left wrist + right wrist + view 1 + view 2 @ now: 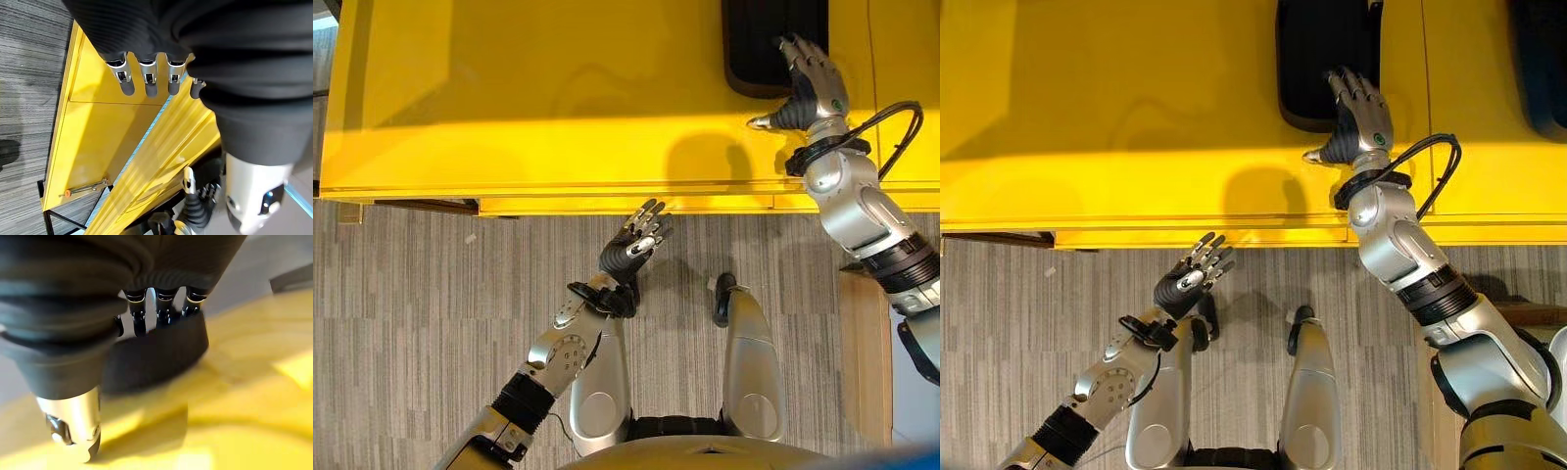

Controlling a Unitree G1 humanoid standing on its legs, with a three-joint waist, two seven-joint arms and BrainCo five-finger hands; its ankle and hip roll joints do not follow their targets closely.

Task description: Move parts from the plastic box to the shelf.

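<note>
The right hand (pixel 1361 117) stretches out over the yellow shelf (pixel 509 108), fingers straight and relaxed, resting on the near edge of the black part (pixel 1317 59) lying flat on top. Nothing is gripped. This looks like the placing step, with the part on the shelf. The left hand (pixel 636 240) hangs loosely open and empty, just near of the shelf's front edge. Next, I'd guess, the right hand lifts clear and goes for another part.

Right hand (pixel 811 86) reaching forward, fingers extended, left hand (pixel 634 241) lower, fingers relaxed
</note>
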